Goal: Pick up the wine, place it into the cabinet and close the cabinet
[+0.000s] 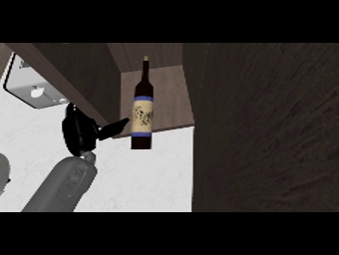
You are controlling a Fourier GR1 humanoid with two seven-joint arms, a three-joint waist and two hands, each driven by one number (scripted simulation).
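wine bottle [142,107]: upright in front of the open cabinet, base past the front lip of the shelf, neck up. You see it near the view's middle, between the two dark doors.
sink [34,92]: upper left, grey basin corner set into the white counter [150,179].
left door [77,82]: dark panel swung out; its edge runs diagonally from upper left down to the hand.
left hand [81,132]: black, just left of the bottle, at the door's lower edge. Thumb juts toward the bottle; I judge it apart from the glass. Fingers look relaxed and hold nothing, though they read poorly against the dark wood.
handling: judge it as rigid glass, fairly heavy, smooth, breakable. Take it at the labelled body, not the thin neck.
axis: long axis vertical in view, cork end at top, base at bottom.
right door [275,129]: large dark panel filling the right side.
right hand: out of sight.
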